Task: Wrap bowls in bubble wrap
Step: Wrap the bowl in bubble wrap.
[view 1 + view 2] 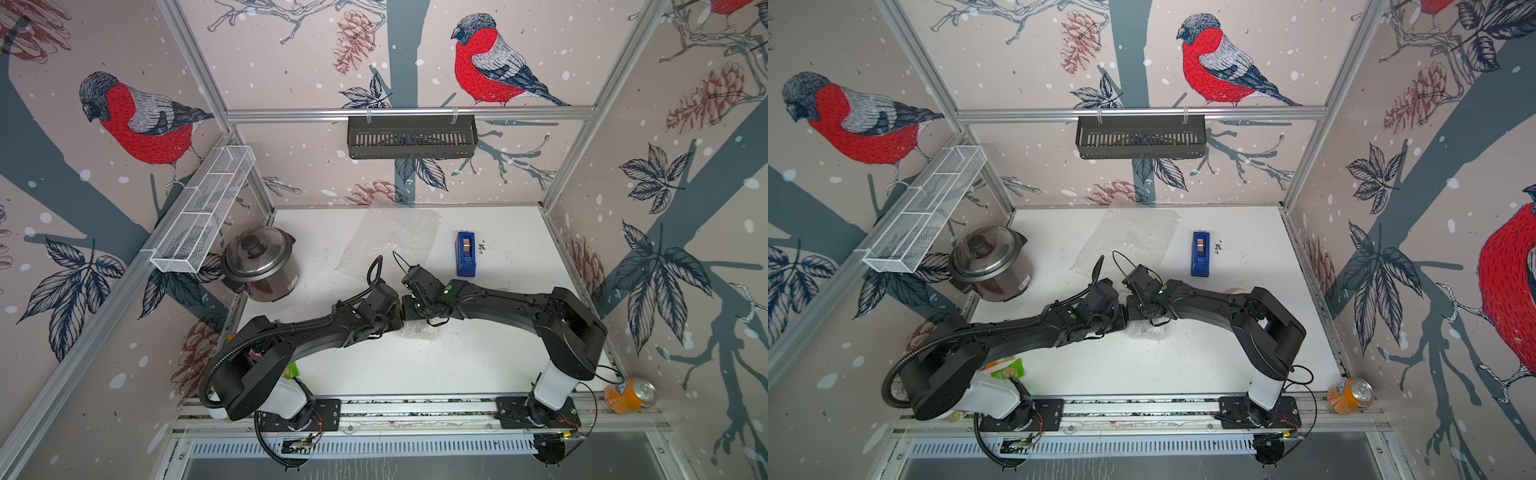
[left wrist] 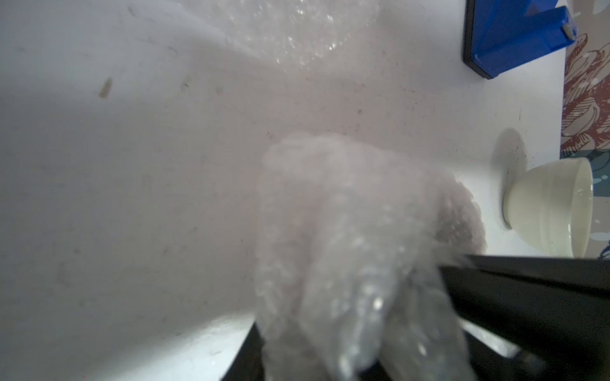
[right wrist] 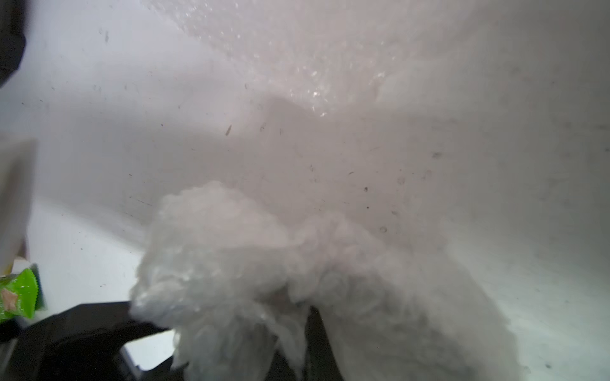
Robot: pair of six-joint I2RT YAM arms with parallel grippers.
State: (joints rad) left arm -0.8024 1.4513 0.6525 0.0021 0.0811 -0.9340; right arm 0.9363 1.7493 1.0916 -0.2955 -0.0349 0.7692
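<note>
My right gripper [image 3: 310, 343] is clenched on the crumpled clear bubble wrap bundle [image 3: 231, 264] at the middle of the white table [image 1: 415, 374]; whether my left gripper [image 2: 313, 366] holds it I cannot tell. Only the left wrist view plainly shows the cream-white glossy bowl [image 2: 554, 207] beyond.

Both top views overlook table [image 1: 457, 365] [image 1: 1183, 365]; wrist cameras seemingly hug bubble wrap [image 2: 346, 247] [image 3: 231, 264].

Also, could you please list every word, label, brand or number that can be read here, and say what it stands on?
Nothing reads clearly enough to quote.
On the orange can: a blue logo, too blurred to read.
On the cooker: a white side label, too small to read.
On the green packet: print too blurred to read.
On the blue tape dispenser: no lettering visible.
</note>
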